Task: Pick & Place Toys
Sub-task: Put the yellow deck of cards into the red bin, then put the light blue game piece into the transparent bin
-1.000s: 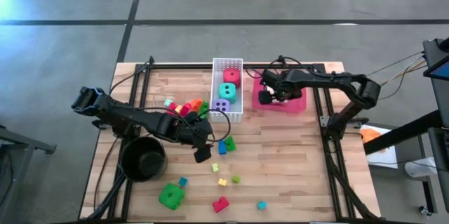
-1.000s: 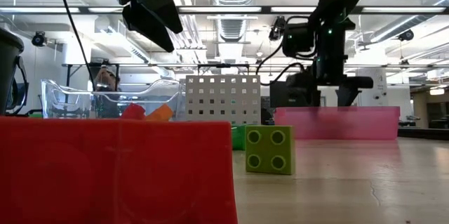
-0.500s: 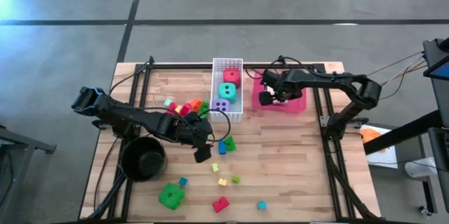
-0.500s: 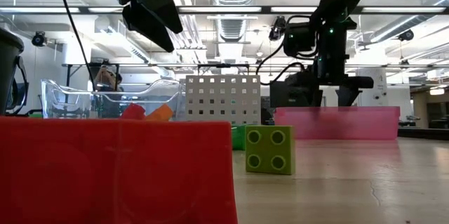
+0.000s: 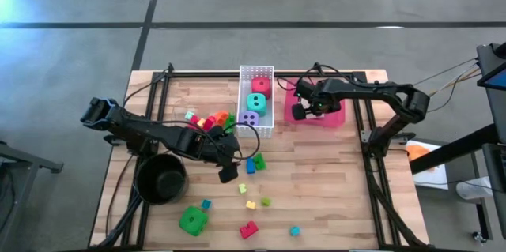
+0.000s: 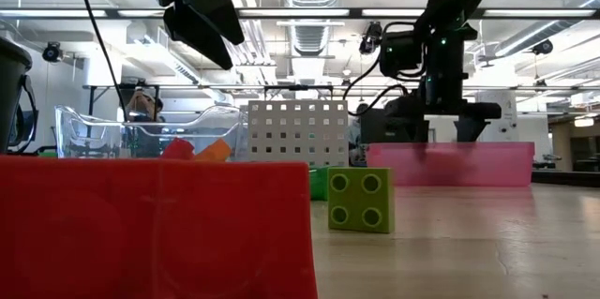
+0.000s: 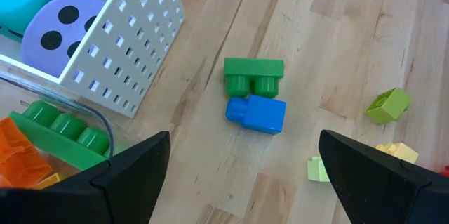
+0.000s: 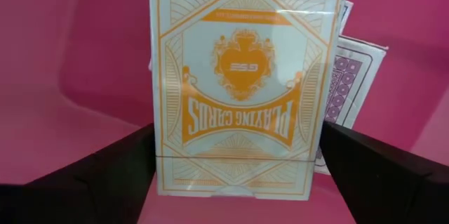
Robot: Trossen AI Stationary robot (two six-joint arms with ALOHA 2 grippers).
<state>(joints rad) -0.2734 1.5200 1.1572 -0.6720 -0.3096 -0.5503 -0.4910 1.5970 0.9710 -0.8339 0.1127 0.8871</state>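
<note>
Squarely between open jaws — card pack

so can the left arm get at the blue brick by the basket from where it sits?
Probably yes. The left end effector hangs open high up and to the left of the blue brick; only the green brick touches it.

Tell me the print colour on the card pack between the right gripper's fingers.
Orange on white card pack, clearest in the right wrist view.
</note>
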